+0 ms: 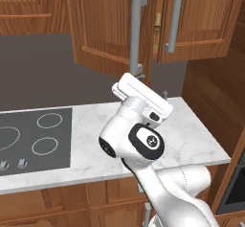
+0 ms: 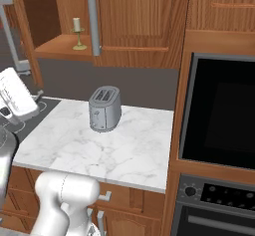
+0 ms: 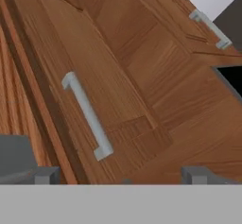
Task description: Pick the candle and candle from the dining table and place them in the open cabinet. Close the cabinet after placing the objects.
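Observation:
One candle (image 2: 76,25), short and cream on a brass candlestick, stands upright on the wooden shelf of the open cabinet (image 2: 57,47). The cabinet's left door (image 1: 103,25) hangs swung out, its long grey handle (image 1: 138,29) above my hand. My gripper (image 3: 122,175) is open and empty, raised in front of the cabinet below shelf height. In the hand view it faces a closed panelled door with a grey bar handle (image 3: 87,116). The hand (image 1: 141,96) is over the marble counter. The dining table is out of view.
A marble counter (image 2: 104,153) runs below the cabinet, with a grey toaster (image 2: 104,108) on it and a black hob (image 1: 38,135) to the left. A tall oven unit with dark glass (image 2: 219,110) stands at the right. Low wooden doors sit under the counter.

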Robot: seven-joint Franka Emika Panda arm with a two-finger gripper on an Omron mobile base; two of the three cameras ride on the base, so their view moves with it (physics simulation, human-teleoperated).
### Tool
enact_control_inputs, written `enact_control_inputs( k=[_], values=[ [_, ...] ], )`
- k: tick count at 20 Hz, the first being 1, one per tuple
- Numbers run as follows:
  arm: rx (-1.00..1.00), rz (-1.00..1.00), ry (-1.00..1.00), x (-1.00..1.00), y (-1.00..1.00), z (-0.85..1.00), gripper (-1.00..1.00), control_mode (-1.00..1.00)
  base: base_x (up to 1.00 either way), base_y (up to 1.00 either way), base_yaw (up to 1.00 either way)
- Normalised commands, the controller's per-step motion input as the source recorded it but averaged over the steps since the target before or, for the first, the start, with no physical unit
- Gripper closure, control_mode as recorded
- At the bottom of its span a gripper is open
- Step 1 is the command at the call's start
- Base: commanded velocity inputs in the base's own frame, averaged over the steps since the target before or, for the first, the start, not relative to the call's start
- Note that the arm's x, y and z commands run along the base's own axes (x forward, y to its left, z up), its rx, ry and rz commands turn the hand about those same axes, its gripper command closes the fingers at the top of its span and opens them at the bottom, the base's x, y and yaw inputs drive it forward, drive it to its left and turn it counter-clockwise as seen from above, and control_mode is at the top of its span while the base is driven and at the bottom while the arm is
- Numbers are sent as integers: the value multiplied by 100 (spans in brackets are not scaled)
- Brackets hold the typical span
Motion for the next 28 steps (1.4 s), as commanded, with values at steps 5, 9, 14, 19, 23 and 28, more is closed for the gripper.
enact_control_inputs(
  k=[5,9,14,19,23,28],
  values=[
    [0,12,3,46,-27,1,-100,-100,0,0,0],
    [0,27,14,81,-14,7,-100,-100,0,0,0],
    [0,32,17,60,-28,16,-100,-100,0,0,0],
    [1,18,2,4,-56,3,-100,-100,0,0,0],
    [1,12,0,1,-51,0,-100,-100,0,0,0],
    [0,14,0,23,-47,5,-100,-100,0,0,0]
  ],
)
